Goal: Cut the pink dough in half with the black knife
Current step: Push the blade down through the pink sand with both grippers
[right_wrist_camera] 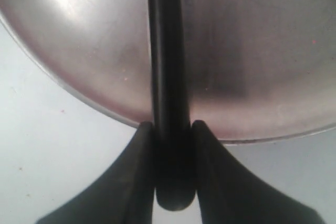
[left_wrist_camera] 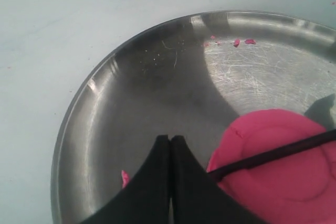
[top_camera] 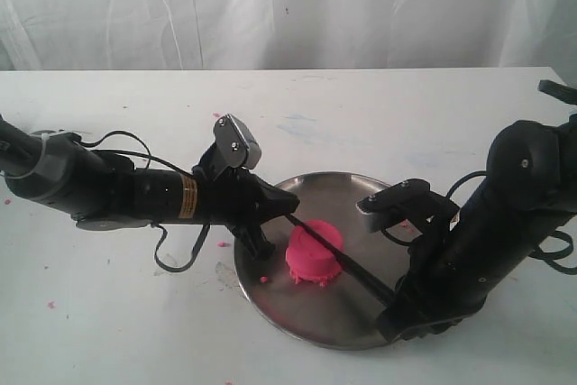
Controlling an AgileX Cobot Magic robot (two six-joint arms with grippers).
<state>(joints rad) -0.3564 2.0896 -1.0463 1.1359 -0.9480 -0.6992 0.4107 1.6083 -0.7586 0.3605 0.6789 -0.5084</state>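
We see the pink dough (top_camera: 313, 254) as 1 uncut lump, sitting in the steel plate (top_camera: 335, 197) a little left of its middle in the exterior view. The plate rests on the white table (top_camera: 361, 114).

The black knife (top_camera: 357, 270) lies across the flat top of the dough. Its long axis is a diagonal in the exterior view, from the near right rim of the plate up toward the left. The handle end is at the right and the tip points at the left gripper (top_camera: 278, 211).

The right gripper (right_wrist_camera: 172, 127) has its 2 fingers clamped on either side of the knife's handle (right_wrist_camera: 168, 77), close to the butt, just outside the plate's rim (right_wrist_camera: 252, 51).

In the left wrist view the left gripper (left_wrist_camera: 170, 139) has its fingers pressed together with nothing between them. It is over the plate (left_wrist_camera: 131, 103), just beside the dough (left_wrist_camera: 278, 177). The blade (left_wrist_camera: 273, 154) ends right at 1 finger, but we cannot tell whether they touch. A few pink crumbs (left_wrist_camera: 241, 41) lie near the plate's far rim.
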